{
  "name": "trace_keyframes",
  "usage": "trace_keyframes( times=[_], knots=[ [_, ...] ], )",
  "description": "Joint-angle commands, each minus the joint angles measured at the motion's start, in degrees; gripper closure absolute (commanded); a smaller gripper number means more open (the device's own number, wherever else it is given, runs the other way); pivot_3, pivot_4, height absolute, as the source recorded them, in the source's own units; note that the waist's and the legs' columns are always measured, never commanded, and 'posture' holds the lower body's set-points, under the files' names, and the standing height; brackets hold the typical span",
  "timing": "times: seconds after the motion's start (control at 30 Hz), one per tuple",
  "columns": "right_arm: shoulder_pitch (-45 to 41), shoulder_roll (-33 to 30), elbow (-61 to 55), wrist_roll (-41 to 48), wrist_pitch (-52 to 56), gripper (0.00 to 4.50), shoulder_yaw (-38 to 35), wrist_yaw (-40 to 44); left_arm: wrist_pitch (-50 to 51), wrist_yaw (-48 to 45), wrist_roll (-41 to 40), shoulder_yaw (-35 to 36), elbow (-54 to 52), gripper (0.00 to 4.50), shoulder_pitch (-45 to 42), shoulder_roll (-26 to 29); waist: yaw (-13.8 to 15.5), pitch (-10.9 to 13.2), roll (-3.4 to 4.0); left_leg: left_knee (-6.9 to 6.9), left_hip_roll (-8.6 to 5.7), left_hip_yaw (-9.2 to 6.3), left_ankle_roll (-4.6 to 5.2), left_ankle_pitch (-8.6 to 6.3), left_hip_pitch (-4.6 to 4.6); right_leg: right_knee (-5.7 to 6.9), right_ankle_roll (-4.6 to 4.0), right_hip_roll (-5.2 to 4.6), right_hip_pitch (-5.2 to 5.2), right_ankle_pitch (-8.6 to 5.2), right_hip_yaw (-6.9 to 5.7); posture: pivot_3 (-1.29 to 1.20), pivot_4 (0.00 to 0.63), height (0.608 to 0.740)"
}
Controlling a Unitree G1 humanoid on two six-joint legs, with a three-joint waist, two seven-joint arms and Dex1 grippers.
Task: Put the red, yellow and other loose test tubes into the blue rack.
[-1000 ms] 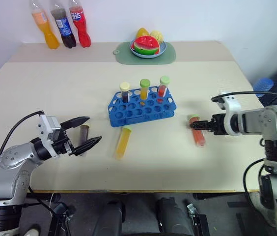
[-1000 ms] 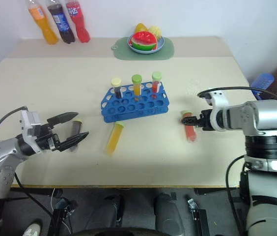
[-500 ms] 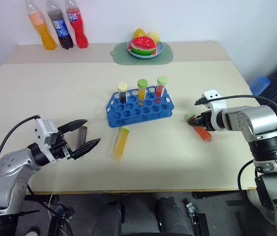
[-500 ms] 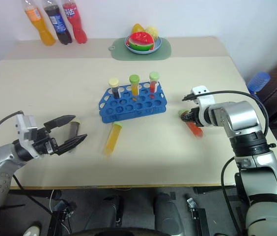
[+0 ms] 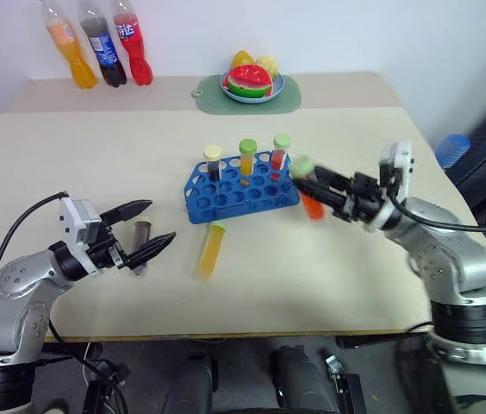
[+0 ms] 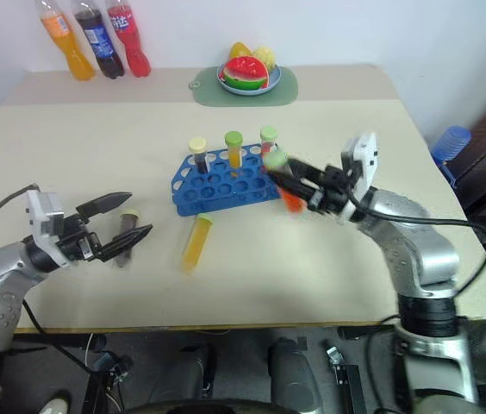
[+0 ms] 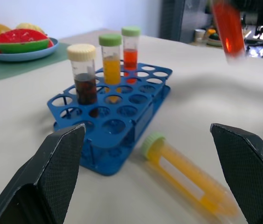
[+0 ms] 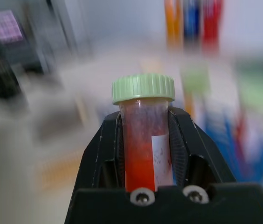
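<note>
Gripping ribbed-capped cylindrical red tube, right pincer.

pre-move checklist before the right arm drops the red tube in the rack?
1. Right gripper shut on the red tube: ok, fingers clamp both sides below the green cap.
2. Tube off the table, beside the rack: ok.
3. Tube upright for insertion: not ok, in the eye views it is tilted, cap toward the rack.
4. Free holes in the rack: ok, three tubes stand in the back row, the front rows are open.
5. Left gripper out of the way: ok, open, around the dark tube lying on the table, well off the rack.
6. Yellow tube clear of the path: ok, lying in front of the rack.
</note>
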Motion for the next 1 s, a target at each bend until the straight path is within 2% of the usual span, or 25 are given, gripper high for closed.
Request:
trace_keyframes(
  times=[0.03, 0.17, 0.37, 0.63, 1.0],
  knots=[
    [-3.3, 6.7, 6.7, -4.9, -12.5, 3.68, 0.8, -3.9, -1.0, -0.2, 0.0, -0.3, 0.6, 0.00, -1.3, -0.7, 0.0, 0.0, 0.00, 0.00, 0.00, 0.00, 0.00, 0.00, 0.00, 0.00, 0.00, 0.00, -0.01, 0.00, 0.00, 0.00, 0.150, 0.740],
    [-6.9, 12.5, 20.4, -12.3, -27.8, 3.68, 2.2, -5.8, -0.9, 0.1, 0.2, -0.7, 0.3, 0.00, -1.4, -1.6, 0.1, 0.0, 0.01, -0.05, -0.10, 0.00, -0.01, 0.01, -0.03, 0.00, 0.00, -0.11, -0.07, 0.00, -0.01, 0.00, 0.150, 0.740],
    [-11.9, 14.7, 39.7, -16.0, -43.4, 3.68, 1.0, -5.0, -0.9, 1.3, 0.0, 0.0, -1.4, 0.00, -0.1, -1.9, -0.1, 0.0, 0.04, -0.07, -0.10, 0.02, -0.04, 0.02, -0.04, 0.06, 0.00, -0.12, -0.16, 0.00, 0.00, 0.00, 0.150, 0.740],
    [-15.2, 16.0, 54.5, -17.5, -52.4, 3.68, 1.0, -3.4, -0.7, 2.9, -0.8, 1.2, -3.9, 0.00, 2.5, -1.9, -0.3, 0.0, 0.07, -0.07, -0.10, 0.04, -0.04, 0.02, -0.02, 0.12, 0.00, -0.11, -0.17, 0.00, 0.02, 0.00, 0.150, 0.740],
    [-18.9, 17.0, 71.4, -19.7, -62.3, 3.68, -1.1, -6.4, -0.4, 4.2, -1.0, 1.1, -5.7, 0.00, 3.8, -2.6, -1.5, 0.0, 0.06, -0.06, -0.10, 0.01, -0.07, 0.04, 0.05, 0.20, -0.01, -0.09, -0.12, 0.00, 0.02, 0.00, 0.150, 0.740]
  ],
)
